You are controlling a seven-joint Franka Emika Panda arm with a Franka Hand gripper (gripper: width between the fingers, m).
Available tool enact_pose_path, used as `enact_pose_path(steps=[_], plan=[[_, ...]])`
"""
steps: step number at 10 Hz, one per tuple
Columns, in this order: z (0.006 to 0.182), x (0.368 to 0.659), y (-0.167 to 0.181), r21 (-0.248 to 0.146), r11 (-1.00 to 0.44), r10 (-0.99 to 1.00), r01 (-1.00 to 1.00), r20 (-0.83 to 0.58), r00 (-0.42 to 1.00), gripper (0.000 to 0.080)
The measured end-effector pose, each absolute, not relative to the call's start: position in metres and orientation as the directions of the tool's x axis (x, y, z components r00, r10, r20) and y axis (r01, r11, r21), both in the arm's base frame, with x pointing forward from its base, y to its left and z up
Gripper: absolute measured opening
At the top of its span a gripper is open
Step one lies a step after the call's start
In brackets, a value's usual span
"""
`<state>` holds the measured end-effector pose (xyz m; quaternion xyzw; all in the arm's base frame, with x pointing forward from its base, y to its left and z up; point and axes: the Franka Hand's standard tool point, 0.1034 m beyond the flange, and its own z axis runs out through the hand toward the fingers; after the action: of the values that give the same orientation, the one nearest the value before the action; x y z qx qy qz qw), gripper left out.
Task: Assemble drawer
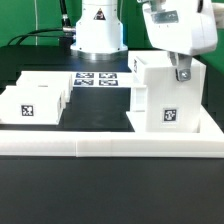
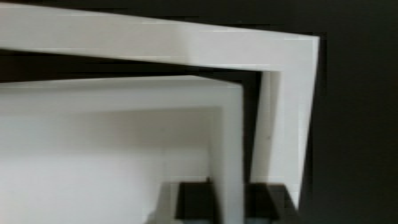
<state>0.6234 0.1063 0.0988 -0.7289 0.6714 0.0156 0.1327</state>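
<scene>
The tall white drawer shell (image 1: 165, 98) stands at the exterior view's right, with a marker on its front face. A smaller white part (image 1: 150, 63) shows at its top left. My gripper (image 1: 181, 72) reaches down onto the shell's top. In the wrist view my gripper (image 2: 231, 204) has its dark fingers (image 2: 192, 203) on either side of a thin white wall (image 2: 228, 140) and is shut on it. An outer white wall (image 2: 294, 100) bends around that wall. Two low white trays (image 1: 32, 103) (image 1: 50, 82) lie at the exterior view's left.
The marker board (image 1: 98, 80) lies flat behind the trays, in front of the arm's white base (image 1: 98, 35). A long low white rail (image 1: 110, 150) runs across the table's middle and turns up the right side next to the shell.
</scene>
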Motion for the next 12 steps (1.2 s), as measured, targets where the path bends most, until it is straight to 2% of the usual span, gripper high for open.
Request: enact_pose_path(steps=[3,5,9,11,12], plan=[[0.101,0.646,0.112,-0.179,-0.008,-0.977,-0.984,-0.207,0.045,0.0048],[0.102,0.647,0.112,-0.156,-0.011,-0.976,-0.988,-0.212,0.044,0.0048],[0.102,0.646,0.112,-0.157,-0.013,-0.976,-0.987,-0.212,0.046,0.0048],[0.102,0.646,0.112,-0.158,-0.015,-0.976,-0.987,-0.211,0.049,0.0425],[0.102,0.647,0.112,-0.160,-0.016,-0.976,-0.987,-0.211,0.050,0.0425]])
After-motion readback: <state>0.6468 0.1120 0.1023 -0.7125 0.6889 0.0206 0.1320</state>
